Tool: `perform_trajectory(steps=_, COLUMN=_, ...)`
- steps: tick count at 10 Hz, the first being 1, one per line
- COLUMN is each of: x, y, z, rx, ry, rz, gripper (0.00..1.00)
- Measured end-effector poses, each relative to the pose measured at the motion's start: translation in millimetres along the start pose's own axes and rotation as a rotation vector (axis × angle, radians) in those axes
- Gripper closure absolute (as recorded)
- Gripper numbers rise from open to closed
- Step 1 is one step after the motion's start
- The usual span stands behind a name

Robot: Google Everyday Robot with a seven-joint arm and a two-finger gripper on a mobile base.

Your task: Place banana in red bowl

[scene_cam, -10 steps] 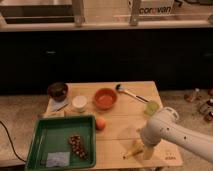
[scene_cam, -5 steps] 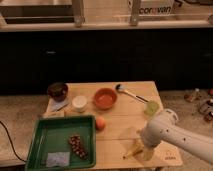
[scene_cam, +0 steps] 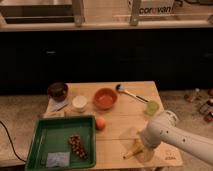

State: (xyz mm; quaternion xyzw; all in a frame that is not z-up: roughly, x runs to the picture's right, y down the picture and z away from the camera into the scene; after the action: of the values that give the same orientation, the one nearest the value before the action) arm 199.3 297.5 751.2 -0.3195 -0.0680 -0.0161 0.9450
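The pale-yellow banana lies on the wooden table near its front right edge. The gripper is at the end of the white arm, low over the table at the banana's right end; the arm's wrist hides most of it. The orange-red bowl stands at the back middle of the table, well away from the gripper, and looks empty.
A green tray with grapes and a small packet sits front left. A round orange fruit lies beside it. A dark maroon bowl, a white cup, a pale green cup and a black-headed utensil stand at the back.
The arm's elbow has shifted slightly left over the table; the banana lies in the same place.
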Motion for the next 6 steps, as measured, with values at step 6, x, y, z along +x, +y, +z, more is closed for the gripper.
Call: perform_trajectory(steps=6, x=-1.4, y=2.1, z=7.1, rx=-0.003, ry=-0.002, rz=-0.021, gripper=0.20)
